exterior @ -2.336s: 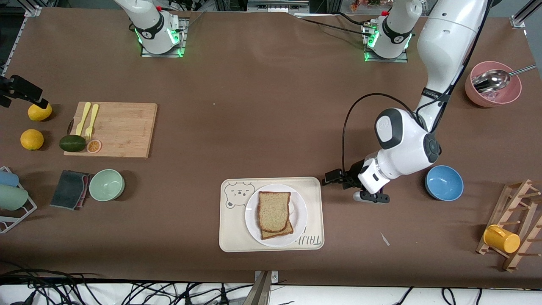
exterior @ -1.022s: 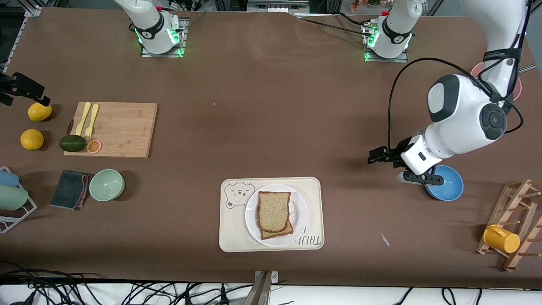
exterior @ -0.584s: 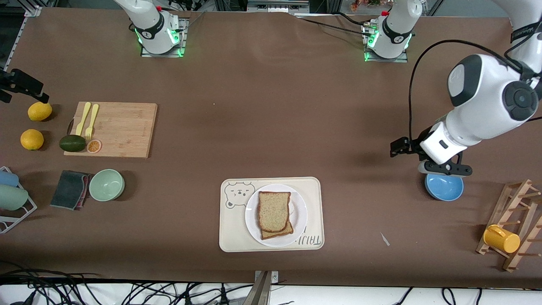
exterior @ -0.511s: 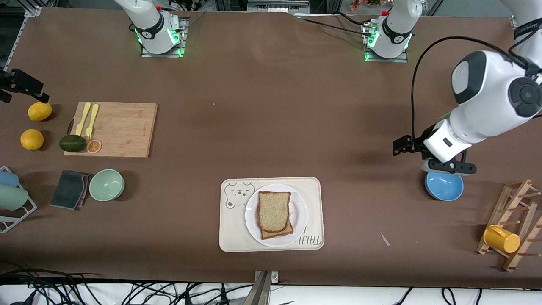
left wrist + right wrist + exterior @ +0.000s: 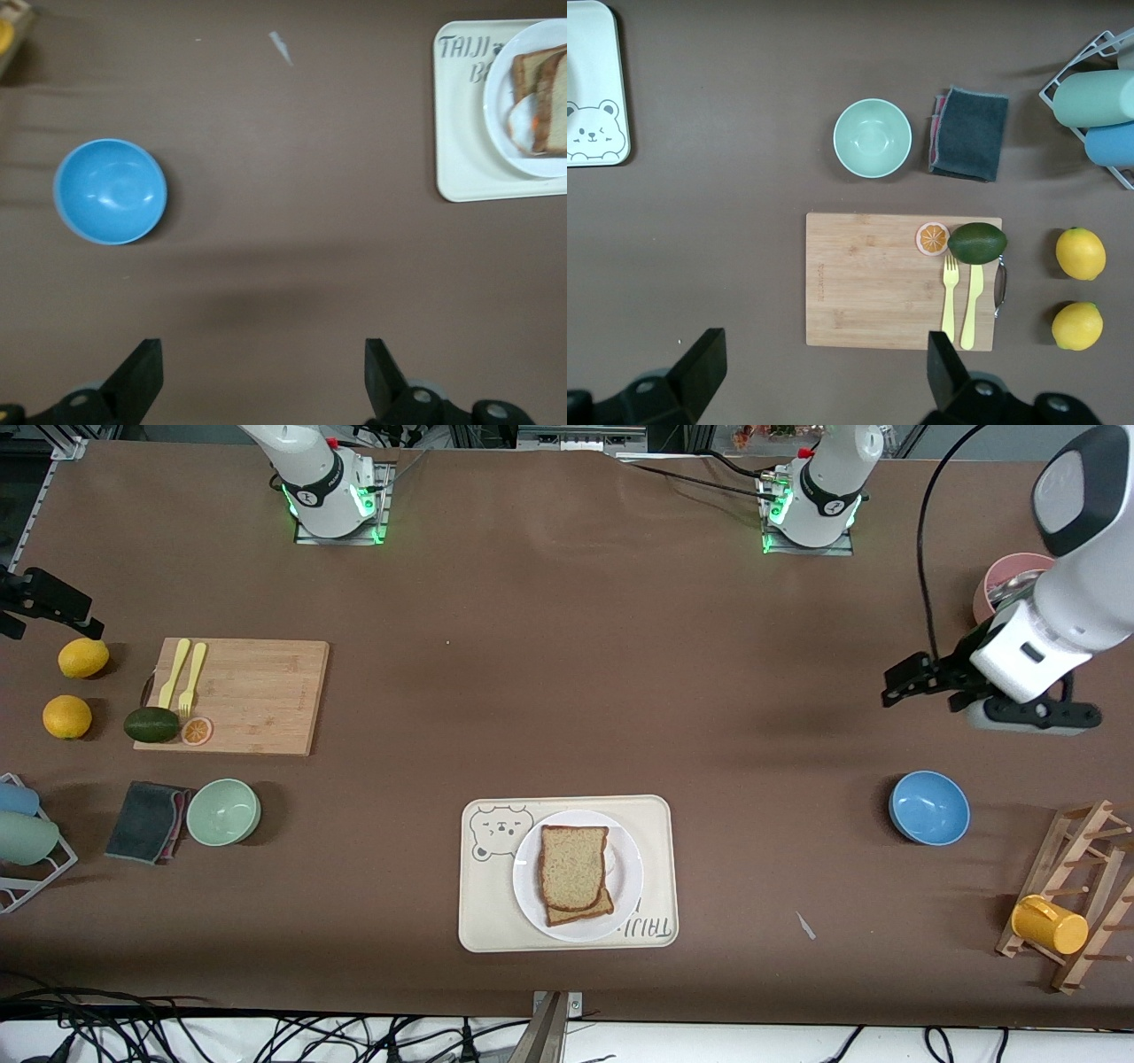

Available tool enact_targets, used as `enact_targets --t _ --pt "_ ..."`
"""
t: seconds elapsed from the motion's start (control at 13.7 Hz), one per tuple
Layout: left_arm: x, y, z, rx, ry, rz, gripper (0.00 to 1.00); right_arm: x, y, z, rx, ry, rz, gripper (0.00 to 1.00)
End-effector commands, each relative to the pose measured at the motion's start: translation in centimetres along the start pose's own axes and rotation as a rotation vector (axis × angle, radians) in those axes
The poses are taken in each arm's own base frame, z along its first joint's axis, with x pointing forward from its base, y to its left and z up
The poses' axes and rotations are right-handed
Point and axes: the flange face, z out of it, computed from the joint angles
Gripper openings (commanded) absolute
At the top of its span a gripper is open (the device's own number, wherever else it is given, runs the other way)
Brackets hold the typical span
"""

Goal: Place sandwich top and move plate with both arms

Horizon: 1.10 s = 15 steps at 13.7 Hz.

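Front view: sandwich top (image 5: 573, 865) stacked on plate (image 5: 627, 886). Left pincer (image 5: 921, 683), right pincer (image 5: 27, 607): both high, fingers spread, empty. Advice: descend level onto opposite plate rims.

Both arms are glossy white with dark grey joint caps; green lights glow at each base; a black cable loops along the left arm (image 5: 1076, 558); each claw's fingers are black.

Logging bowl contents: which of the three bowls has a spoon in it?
The pink bowl at the left arm's end, partly hidden by the arm; the blue bowl and green bowl are empty.
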Motion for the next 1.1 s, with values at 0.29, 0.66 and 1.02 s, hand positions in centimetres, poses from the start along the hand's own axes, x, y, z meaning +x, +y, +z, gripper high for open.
enact_targets --t 0.29,0.66,1.02 --pt "-3.8 -0.2 -5.6 0.092 -0.011 -0.008 1.0 -0.7 -0.2 -0.9 0.006 0.001 -0.022 1.0" --pt "-4.0 -1.2 -8.2 0.09 0.011 -0.031 1.0 -1.1 -0.2 -1.1 0.007 -0.013 -0.05 1.0" --pt "-4.2 -1.4 -10.0 0.076 0.044 -0.044 1.0 -1.1 -0.2 -1.2 0.005 -0.008 -0.05 1.0"
